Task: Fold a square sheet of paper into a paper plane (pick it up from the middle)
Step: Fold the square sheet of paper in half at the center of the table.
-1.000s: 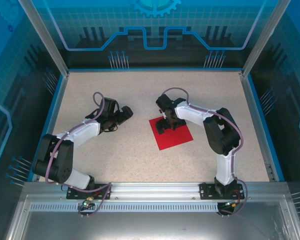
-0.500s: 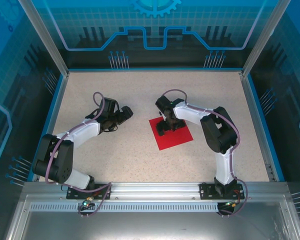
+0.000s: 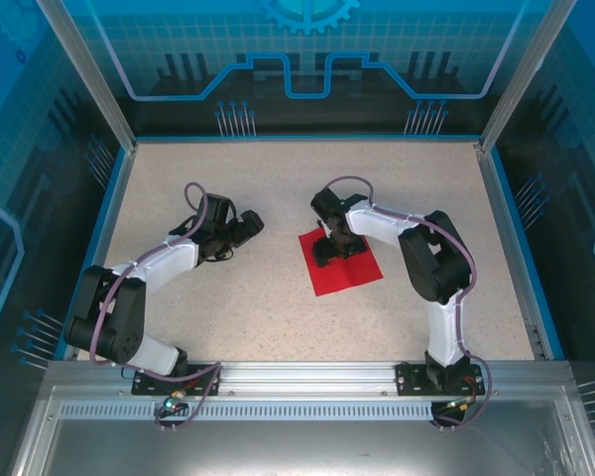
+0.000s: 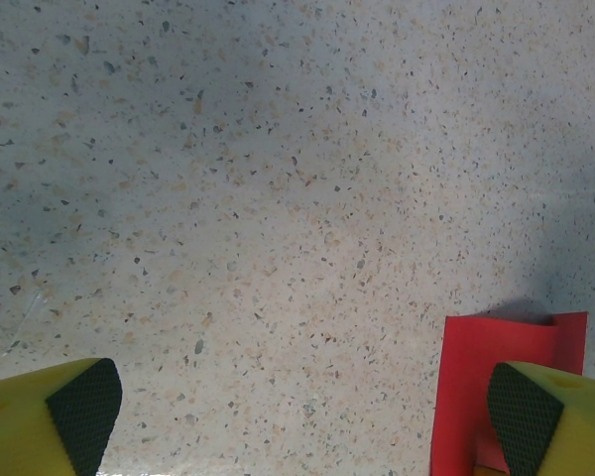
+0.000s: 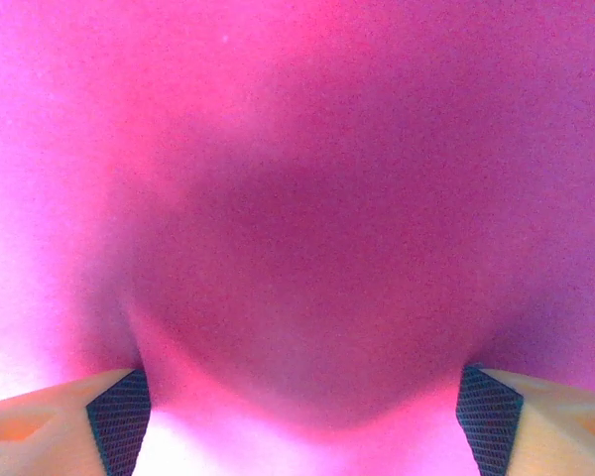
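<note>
Your right pincer (image 3: 329, 248) is down on the thin bright red square sheet of paper (image 3: 349, 273), near its middle. Its pads (image 5: 119, 421) are apart, with red paper between them. There is bare speckled worktop (image 3: 278, 307) all around the sheet's edges. Your left pincer (image 3: 246, 226) is wide apart and holds nothing. The sheet lies off to its side, across a gap of bare worktop.

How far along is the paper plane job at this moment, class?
Done: nothing folded yet; the square sheet of paper lies flat on the table. In hand: the right gripper is down on it, jaws apart. The left gripper hangs open beside it. Left: the pick-up and every fold.
</note>
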Motion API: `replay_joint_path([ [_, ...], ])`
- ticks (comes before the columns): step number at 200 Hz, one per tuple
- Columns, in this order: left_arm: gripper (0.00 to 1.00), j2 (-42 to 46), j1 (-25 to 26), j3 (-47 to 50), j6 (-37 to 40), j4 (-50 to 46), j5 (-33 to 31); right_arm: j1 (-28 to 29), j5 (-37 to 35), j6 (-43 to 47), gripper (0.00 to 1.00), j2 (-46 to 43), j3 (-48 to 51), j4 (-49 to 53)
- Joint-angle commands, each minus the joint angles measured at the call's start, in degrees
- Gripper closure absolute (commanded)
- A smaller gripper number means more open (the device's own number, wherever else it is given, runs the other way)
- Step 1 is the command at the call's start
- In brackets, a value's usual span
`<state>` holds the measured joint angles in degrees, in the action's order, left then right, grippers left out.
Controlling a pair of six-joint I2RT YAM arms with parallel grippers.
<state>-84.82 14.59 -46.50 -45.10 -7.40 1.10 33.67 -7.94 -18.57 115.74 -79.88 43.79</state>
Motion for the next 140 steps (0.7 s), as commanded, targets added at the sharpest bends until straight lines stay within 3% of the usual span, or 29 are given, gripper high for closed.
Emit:
replay_joint_path([
  [1,0.01,0.3,0.3,-0.8,0.0,-1.0,-0.7,-1.2,-0.6,-0.9,0.17,4.2,2.5,0.0],
  [52,0.01,0.3,0.3,-0.7,-0.1,-1.1,-0.6,-1.3,2.4,-2.1,0.27,1.4,2.2,-0.7],
  [74,0.01,0.4,0.3,-0.6,-0.3,-1.0,-0.3,-1.4,6.4,-3.7,0.4,-1.0,2.4,-1.9],
  [90,0.01,0.3,0.3,-0.3,0.0,0.0,1.5,-1.5,10.3,-5.2,0.57,-3.5,3.3,-3.7],
  [111,0.01,0.3,0.5,0.4,-0.1,2.0,4.6,-2.2,19.2,-7.1,0.69,-8.2,5.6,-8.6],
  [140,0.01,0.2,1.0,3.1,-2.3,8.3,10.5,-6.0,40.8,-11.8,0.71,-13.2,10.7,-21.0],
])
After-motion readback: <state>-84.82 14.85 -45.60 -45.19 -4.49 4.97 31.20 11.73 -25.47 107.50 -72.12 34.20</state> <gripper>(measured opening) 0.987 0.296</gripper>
